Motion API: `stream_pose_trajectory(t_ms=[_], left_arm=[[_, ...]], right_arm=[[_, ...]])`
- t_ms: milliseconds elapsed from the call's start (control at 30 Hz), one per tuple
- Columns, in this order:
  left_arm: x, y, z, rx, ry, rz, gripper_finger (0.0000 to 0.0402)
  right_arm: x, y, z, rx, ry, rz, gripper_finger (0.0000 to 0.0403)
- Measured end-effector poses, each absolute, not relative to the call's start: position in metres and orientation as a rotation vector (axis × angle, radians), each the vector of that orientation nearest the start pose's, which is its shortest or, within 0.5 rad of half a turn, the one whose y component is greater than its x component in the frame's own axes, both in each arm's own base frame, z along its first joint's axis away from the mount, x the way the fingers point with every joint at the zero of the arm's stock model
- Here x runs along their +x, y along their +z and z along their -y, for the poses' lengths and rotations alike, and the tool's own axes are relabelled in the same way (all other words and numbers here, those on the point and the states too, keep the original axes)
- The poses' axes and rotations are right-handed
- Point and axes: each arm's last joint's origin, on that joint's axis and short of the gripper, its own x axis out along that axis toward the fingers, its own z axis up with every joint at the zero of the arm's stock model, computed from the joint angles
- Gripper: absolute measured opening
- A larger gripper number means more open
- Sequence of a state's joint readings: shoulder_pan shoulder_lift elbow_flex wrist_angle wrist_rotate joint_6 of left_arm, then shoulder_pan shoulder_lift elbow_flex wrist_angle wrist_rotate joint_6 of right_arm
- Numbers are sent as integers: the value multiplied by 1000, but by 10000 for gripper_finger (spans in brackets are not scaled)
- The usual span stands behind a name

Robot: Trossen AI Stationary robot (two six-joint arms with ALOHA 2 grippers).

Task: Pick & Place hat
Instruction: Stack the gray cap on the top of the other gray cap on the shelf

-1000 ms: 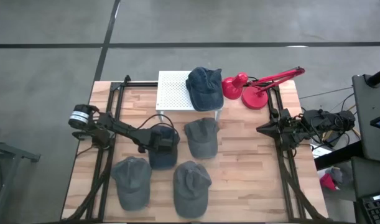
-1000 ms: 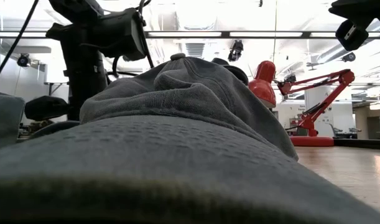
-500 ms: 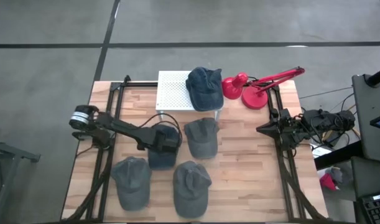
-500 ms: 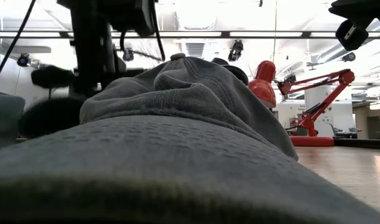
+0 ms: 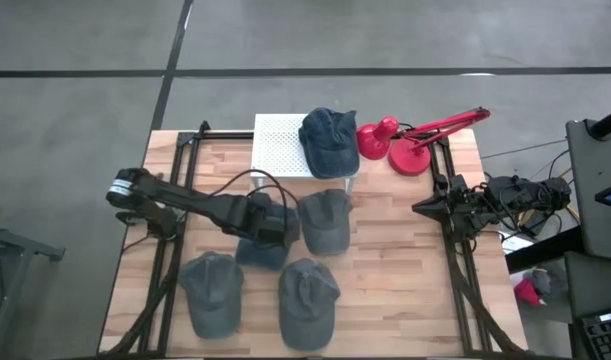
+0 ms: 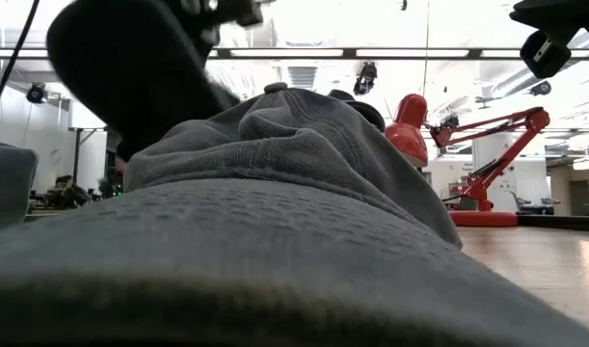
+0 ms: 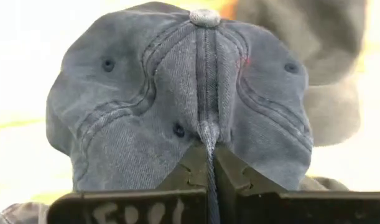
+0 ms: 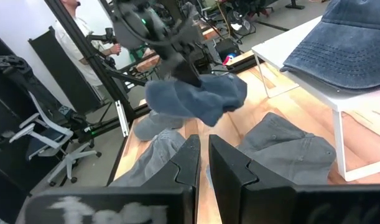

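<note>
The left tool point(image 7: 208, 177) is clenched on a fold of fabric at the crown of a blue hat point(image 5: 262, 243), near the middle of the surface point(image 5: 395, 260). In the right wrist view this hat point(image 8: 199, 99) hangs clear of the wood, drooping under the left arm. In the left wrist view the pinched seam runs straight down from the hat's top button into the closed fingers point(image 7: 236, 174).

Three grey hats lie flat around it: one point(image 5: 324, 220) just beside it toward the right arm, one point(image 5: 210, 290) near the front left edge, and one point(image 5: 307, 300) at the front centre. A second blue hat point(image 5: 329, 142) sits on a white rack point(image 5: 278, 147) at the far edge, next to a red lamp point(image 5: 410, 145).

The right tool point(image 8: 202, 165) waits at the right edge of the surface, its fingers nearly together and grasping nothing.
</note>
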State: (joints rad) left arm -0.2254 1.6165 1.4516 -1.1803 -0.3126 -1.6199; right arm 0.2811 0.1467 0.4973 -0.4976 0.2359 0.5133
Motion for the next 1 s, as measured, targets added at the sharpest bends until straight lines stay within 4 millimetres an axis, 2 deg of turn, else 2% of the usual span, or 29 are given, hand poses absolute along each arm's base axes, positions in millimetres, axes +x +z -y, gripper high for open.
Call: stream_pose_trajectory(t_ms=[167,367,667,1000], left_arm=[[300,328,64,-995,986,-795,0],[301,360,70,-975,911,-680,0],[301,397,74,-923,849,-492,0],[317,424,74,-774,765,-222,0]], right_arm=[[63,269,-11,475,7,-150,31],[63,269,-11,474,8,-150,31],[63,269,-11,471,8,-151,31],[65,271,-10,465,-41,-119,31]])
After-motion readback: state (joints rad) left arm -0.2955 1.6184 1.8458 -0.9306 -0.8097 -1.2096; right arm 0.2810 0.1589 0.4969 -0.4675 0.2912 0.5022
